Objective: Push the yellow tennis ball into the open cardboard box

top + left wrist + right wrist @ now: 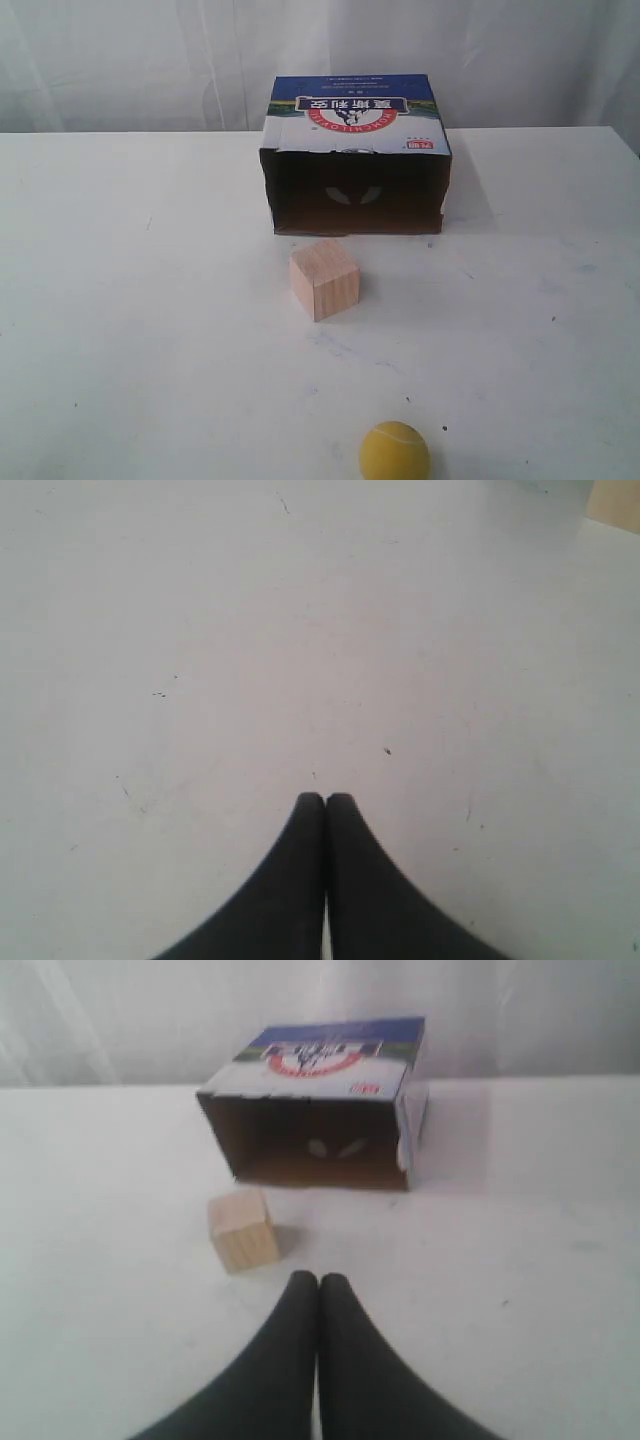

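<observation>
The yellow tennis ball [395, 452] rests on the white table at the near edge of the exterior view, right of centre. The open cardboard box [355, 160] lies on its side at the back, its dark opening facing the ball; it also shows in the right wrist view as the box [320, 1100]. Neither arm appears in the exterior view. My left gripper [325, 798] is shut over bare table. My right gripper [319, 1278] is shut with nothing held, pointing toward the box; the ball is out of that view.
A pale wooden cube [324, 278] stands between ball and box, slightly left of the ball's line; the cube [243, 1230] sits just ahead-left of my right fingertips. White curtain hangs behind the table [120, 300].
</observation>
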{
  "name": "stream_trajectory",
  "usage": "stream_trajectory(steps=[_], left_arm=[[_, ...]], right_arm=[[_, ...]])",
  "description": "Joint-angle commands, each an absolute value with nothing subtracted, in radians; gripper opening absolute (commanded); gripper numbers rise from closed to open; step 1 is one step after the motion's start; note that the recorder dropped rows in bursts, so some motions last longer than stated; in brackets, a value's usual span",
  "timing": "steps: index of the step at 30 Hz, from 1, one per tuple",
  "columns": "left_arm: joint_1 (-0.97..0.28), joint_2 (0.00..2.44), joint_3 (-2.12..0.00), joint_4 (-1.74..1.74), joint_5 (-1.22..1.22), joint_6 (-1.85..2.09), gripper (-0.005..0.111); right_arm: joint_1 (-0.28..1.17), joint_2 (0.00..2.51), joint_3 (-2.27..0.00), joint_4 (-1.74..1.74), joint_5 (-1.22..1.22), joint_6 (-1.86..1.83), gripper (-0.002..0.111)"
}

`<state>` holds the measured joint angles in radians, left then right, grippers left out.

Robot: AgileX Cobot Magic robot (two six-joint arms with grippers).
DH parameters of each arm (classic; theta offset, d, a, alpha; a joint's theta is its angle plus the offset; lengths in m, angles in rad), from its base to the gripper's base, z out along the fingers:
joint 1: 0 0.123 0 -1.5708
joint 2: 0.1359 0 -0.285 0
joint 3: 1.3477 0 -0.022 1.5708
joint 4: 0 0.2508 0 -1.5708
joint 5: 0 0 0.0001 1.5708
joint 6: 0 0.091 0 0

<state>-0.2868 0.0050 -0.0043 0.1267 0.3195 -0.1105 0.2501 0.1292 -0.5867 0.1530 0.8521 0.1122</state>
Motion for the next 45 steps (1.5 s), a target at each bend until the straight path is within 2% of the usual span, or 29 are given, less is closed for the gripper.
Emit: stream_trajectory(steps=[1,10,13,30,45], left_arm=[[-0.292,0.0,0.0,0.129,0.337,-0.108,0.0],[-0.292,0.0,0.0,0.129,0.337,-0.108,0.0],[-0.292,0.0,0.0,0.129,0.337,-0.108,0.0],[-0.292,0.0,0.0,0.129,0.337,-0.108,0.0],[-0.292,0.0,0.0,0.129,0.337,-0.108,0.0]], right_arm=[[0.248,0.255,-0.617,0.281,0.948,0.041,0.0],[0.249,0.696,-0.617,0.605,0.97,-0.314,0.0],[0.29,0.814,-0.617,0.634,0.956,-0.387,0.0],[0.533,1.114,-0.617,0.616,0.718,-0.45,0.0],[0.62,1.339,-0.617,0.606,0.577,-0.442,0.0]])
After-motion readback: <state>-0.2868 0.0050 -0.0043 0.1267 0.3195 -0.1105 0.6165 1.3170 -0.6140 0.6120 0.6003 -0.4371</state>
